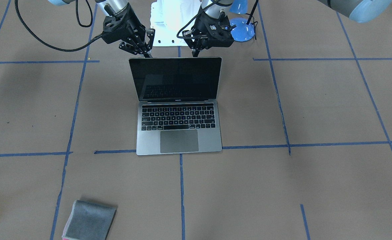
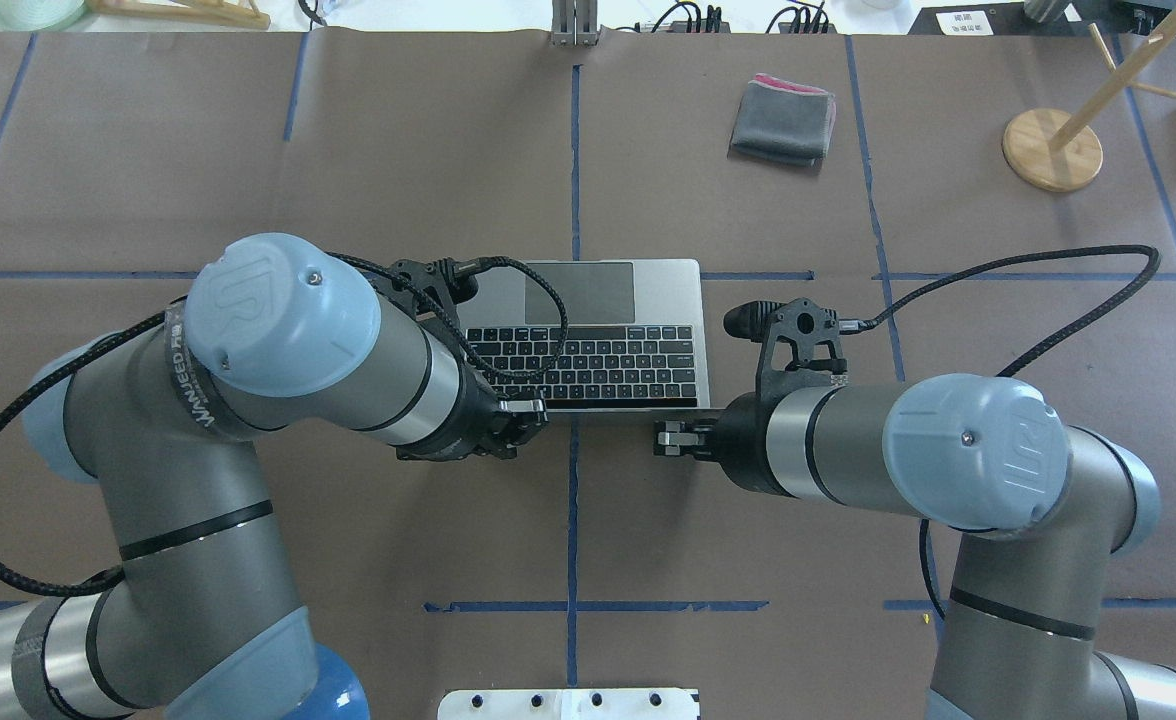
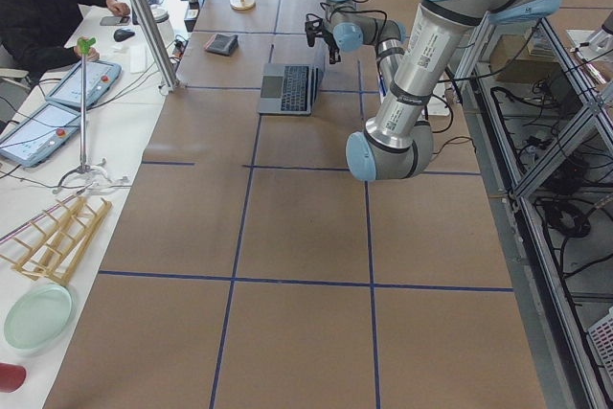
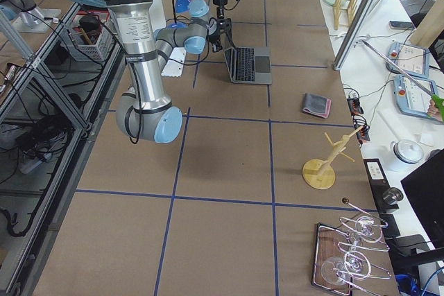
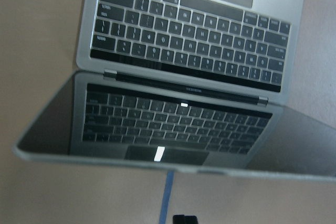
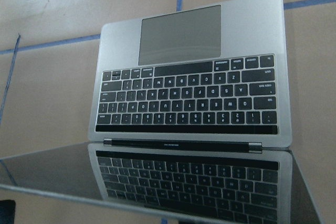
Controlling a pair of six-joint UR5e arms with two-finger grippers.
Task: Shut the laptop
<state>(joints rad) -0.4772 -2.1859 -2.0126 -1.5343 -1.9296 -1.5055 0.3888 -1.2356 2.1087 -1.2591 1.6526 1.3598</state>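
The laptop [image 1: 178,133] lay open near the middle of the surface [image 1: 282,186]. Its trackpad edge sat on a blue tape line [image 1: 256,146] and its hinge faced the robot. Your front-facing view showed the lid raised, with a dark screen reflecting the keyboard.

The right tool [image 1: 146,53] stood at the lid's top edge, close to one upper corner, with its fingers drawn together to a narrow tip. The left tool [image 1: 195,53] stood at the same edge, nearer the other corner. Only a thin edge of it showed, so you could not tell how wide it was set. You also could not tell whether either tool touched the lid.

A folded grey cloth [image 1: 89,221] lay well apart from the laptop on your side of the surface. A wooden stand [image 2: 1051,150] was farther off, towards the robot's right.
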